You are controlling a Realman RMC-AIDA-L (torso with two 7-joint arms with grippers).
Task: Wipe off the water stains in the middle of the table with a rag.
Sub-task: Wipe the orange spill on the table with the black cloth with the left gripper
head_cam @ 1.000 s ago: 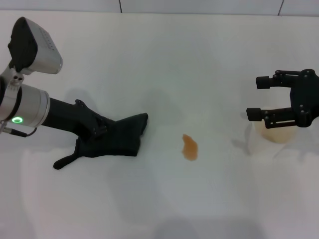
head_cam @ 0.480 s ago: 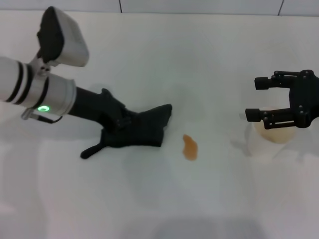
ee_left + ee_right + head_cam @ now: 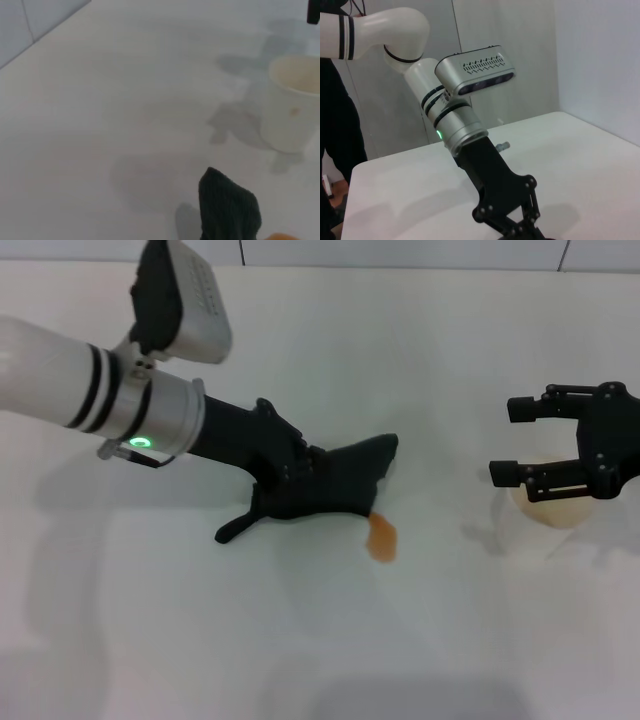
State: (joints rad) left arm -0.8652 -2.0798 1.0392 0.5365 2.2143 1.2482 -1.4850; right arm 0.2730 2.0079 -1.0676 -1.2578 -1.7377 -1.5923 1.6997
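The left gripper [image 3: 300, 480] is clamped on the rag [image 3: 335, 488] and holds it above the table [image 3: 320, 360]. The rag's leading edge hangs over the near end of the water stains [image 3: 381, 537], just ahead of the claw. The right gripper [image 3: 520, 441] hangs well off to the side, fingers spread, over a cup [image 3: 553, 510].
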